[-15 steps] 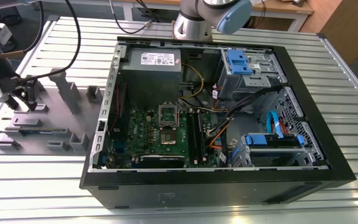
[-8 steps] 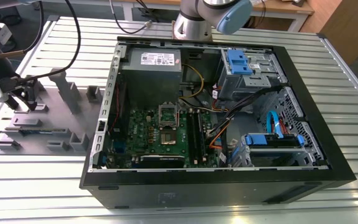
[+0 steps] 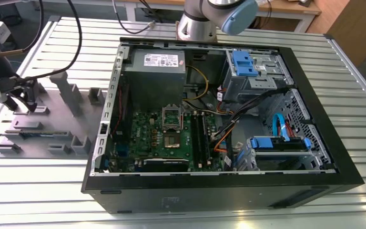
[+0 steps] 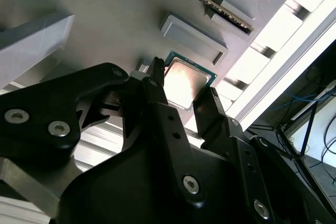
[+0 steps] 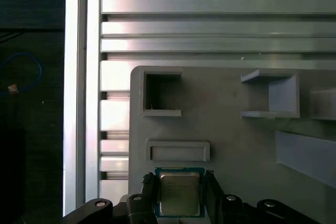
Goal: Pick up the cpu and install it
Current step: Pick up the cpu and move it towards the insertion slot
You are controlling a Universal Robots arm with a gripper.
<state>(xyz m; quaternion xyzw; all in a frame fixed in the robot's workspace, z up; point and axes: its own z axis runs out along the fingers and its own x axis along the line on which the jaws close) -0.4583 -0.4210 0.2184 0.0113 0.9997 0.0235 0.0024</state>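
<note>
First wrist view — gripper (image 5: pixel 179 178) holding the cpu (image 5: pixel 179 195) at the edge of the grey fixture plate (image 5: pixel 236 145).
Fingers (image 5: pixel 149 188) stand apart, one against each opposite edge, the chip held flat between them — its nearer edge is in view.

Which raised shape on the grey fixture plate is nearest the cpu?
The low rectangular frame, right next to the cpu; the square pocket and the open bracket lie farther away.
</note>
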